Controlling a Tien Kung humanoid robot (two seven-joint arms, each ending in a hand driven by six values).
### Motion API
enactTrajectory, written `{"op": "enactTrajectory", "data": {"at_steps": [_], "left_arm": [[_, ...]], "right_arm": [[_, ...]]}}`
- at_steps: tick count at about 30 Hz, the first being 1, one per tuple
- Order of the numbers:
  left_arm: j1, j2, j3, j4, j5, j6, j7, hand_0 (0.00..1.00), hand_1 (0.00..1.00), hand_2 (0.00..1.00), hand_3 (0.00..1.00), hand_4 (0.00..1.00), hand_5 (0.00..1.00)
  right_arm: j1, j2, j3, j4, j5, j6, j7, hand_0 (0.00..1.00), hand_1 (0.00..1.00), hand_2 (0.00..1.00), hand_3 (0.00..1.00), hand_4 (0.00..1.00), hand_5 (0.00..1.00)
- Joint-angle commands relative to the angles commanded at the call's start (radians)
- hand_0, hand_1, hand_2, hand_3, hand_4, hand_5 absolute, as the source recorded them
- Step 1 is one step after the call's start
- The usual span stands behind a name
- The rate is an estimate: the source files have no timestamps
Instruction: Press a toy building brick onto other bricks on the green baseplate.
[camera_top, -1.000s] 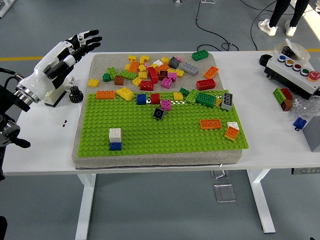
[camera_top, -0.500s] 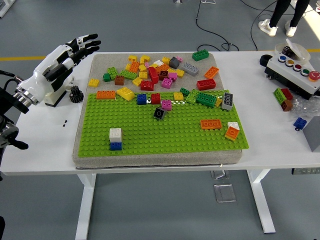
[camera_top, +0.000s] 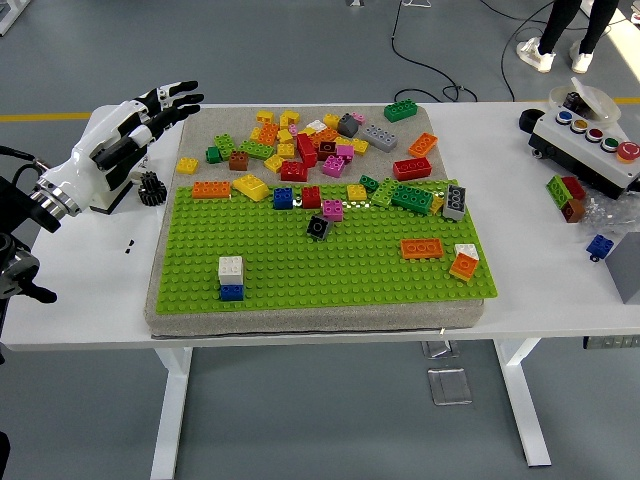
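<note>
Lowered slightly, left hand (camera_top: 150, 108) (fingers spread, empty) hovers beside green baseplate (camera_top: 300, 270) bearing seemingly white-on-blue stacked bricks (camera_top: 231, 278).

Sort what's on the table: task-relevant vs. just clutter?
Task-relevant:
- green baseplate
- white-on-blue brick stack on it
- loose brick pile behind it
- left robot hand, open, holding nothing

Clutter:
- button box
- stray bricks at right
- black gear

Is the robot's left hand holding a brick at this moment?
No, the left hand hovers over the table's left side with its fingers spread and empty, away from the bricks on the green baseplate.
</note>
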Motion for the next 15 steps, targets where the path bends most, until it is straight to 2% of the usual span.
{"op": "enactTrajectory", "data": {"at_steps": [7,8,13,14,15], "left_arm": [[-0.01,0.004,0.0,0.02,-0.023,0.006,-0.003,0.961,0.886,0.866,0.88,0.998,0.66],[-0.011,0.004,0.0,0.022,-0.028,0.008,-0.003,0.924,0.84,0.81,0.846,0.998,0.561],[-0.014,0.008,-0.004,0.031,-0.048,0.019,-0.005,0.924,0.84,0.81,0.846,0.998,0.561],[-0.014,0.009,-0.003,0.033,-0.05,0.021,-0.005,0.88,0.802,0.775,0.8,0.977,0.466],[-0.014,0.01,-0.003,0.035,-0.051,0.022,-0.006,0.88,0.802,0.775,0.8,0.977,0.466]], "right_arm": [[-0.005,0.001,-0.003,0.0,0.006,0.002,0.003,0.739,0.668,0.717,0.602,0.913,0.493],[-0.005,0.002,-0.003,0.0,0.006,0.002,0.003,0.739,0.668,0.717,0.601,0.913,0.493],[-0.005,0.004,-0.004,0.0,0.003,-0.001,0.004,0.739,0.668,0.717,0.601,0.913,0.493],[-0.005,0.004,-0.005,0.0,0.003,-0.002,0.005,0.739,0.668,0.717,0.602,0.914,0.493],[-0.005,0.004,-0.007,0.0,0.003,-0.003,0.005,0.739,0.668,0.717,0.602,0.914,0.493]]}}
